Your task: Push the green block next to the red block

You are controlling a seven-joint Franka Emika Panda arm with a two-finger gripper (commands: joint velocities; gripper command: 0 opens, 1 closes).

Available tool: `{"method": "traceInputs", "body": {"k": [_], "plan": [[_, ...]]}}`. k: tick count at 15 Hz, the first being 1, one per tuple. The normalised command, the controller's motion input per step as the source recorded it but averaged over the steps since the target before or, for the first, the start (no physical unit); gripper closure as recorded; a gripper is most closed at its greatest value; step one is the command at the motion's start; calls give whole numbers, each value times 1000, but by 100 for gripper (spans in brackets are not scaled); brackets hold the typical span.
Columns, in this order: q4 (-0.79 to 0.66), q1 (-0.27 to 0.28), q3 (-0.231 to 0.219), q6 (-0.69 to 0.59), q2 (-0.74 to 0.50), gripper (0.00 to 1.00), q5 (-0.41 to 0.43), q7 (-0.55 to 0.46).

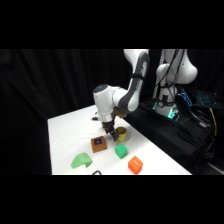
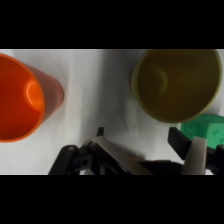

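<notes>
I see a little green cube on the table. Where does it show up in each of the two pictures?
Side view: the green block sits near the table's front edge, between the brown block and the red block.
Wrist view: the green block pokes in at the lower right edge, partly cut off.
Shared landmark: the yellow-olive cup, just beside it in both.

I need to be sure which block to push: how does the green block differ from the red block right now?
The green block is bright green; the red block is orange-red. In the side view the green block lies closer to the gripper and the yellow cup, while the red block sits nearer the table's front edge. They are apart, not touching. Both are small cubes of about equal size.
</notes>
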Motion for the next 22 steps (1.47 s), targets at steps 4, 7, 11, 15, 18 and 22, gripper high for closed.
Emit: {"method": "traceInputs", "body": {"k": [4,7,11,15,18,22], "plan": [[-73,-50,124,215,28,0,109,-186],[-117,141,47,273,-14,0,26,97],[-128,343,-45,311,4,0,-109,355],[-86,434,-99,206,26,0,-194,444],[-32,366,-105,114,50,0,-194,393],[33,170,-88,-79,-4,0,-144,231]]}}
